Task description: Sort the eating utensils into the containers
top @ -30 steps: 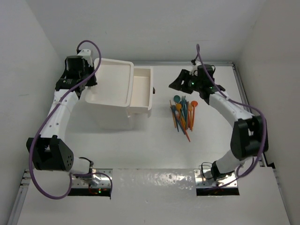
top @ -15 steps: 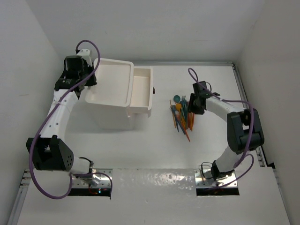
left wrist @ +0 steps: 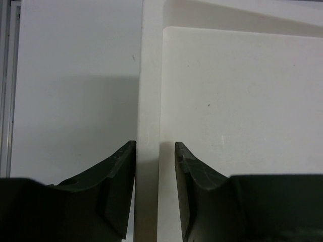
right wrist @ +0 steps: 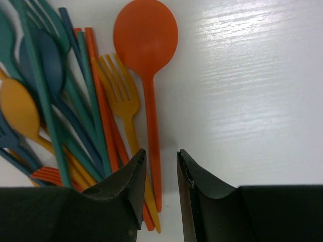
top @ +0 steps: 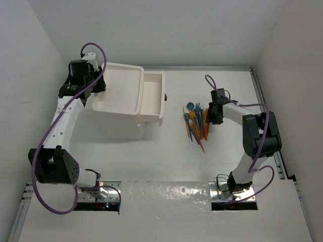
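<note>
The right gripper (right wrist: 160, 157) stands at a narrow gap, fingertips down on the table (right wrist: 262, 101), astride the handle of the orange spoon (right wrist: 145, 35). The handle lies against the left-hand finger in the wrist view, with bare table showing between it and the other finger, so the jaws are not clamped on it.

The spoon's long axis runs straight ahead of the fingertips, the bowl out in front and the tail passing back between them. That is square to the closing direction, so a pinch should catch the handle across its width. Just beside it, reaching under the tip of that same finger into the gap, a yellow fork (right wrist: 118, 85) lies almost parallel and could be dragged along.

The rest of the eating utensils (top: 197, 123) fan out further on that side, in a loose overlapping heap of teal, blue and orange pieces. This arm is by far the nearer one to them.

Beyond the heap, well apart from this gripper, a drawer (top: 151, 98) is pulled out of the white drawer unit (top: 121, 91), its dark knob (top: 166, 96) facing the pile. Nothing shows inside the drawer or on the tray-like top.

On the unit's far side, the left gripper (left wrist: 155, 146) straddles the top's raised rim, jaws narrow but slightly slack around it
</note>
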You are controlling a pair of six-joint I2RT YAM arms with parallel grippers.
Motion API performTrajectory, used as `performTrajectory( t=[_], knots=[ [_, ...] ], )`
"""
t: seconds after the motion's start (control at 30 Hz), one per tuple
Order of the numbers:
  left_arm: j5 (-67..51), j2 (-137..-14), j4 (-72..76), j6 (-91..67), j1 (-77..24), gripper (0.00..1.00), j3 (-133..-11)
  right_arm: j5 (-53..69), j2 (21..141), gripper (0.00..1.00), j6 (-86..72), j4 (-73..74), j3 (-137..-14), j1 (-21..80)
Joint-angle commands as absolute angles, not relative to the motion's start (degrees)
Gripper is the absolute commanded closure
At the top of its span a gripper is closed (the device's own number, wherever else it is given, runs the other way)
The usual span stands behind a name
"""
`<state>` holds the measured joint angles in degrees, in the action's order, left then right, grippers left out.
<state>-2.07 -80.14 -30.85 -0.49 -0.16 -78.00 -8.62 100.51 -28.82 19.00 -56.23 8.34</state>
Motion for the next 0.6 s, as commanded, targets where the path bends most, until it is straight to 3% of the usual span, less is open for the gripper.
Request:
performTrajectory(
  t=[0.0,0.3,0.47,0.57],
  knots=[
    [-5.1,-77.5,-30.1,-2.3,0.0,0.66,-79.6,-7.7,102.3,0.70,-27.6,16.9,-57.9,7.9],
    [-3.4,-76.2,-31.5,-2.6,0.0,0.51,-84.7,-6.5,105.3,0.74,-26.9,15.2,-57.9,7.2],
    [-1.3,-73.5,-32.2,-3.8,0.0,0.46,-87.5,-6.9,104.9,0.98,-25.6,14.9,-57.1,5.9],
    [-1.4,-71.1,-32.4,-5.0,0.0,0.44,-87.7,-9.3,101.7,1.00,-23.7,15.3,-57.6,5.8]
  ],
)
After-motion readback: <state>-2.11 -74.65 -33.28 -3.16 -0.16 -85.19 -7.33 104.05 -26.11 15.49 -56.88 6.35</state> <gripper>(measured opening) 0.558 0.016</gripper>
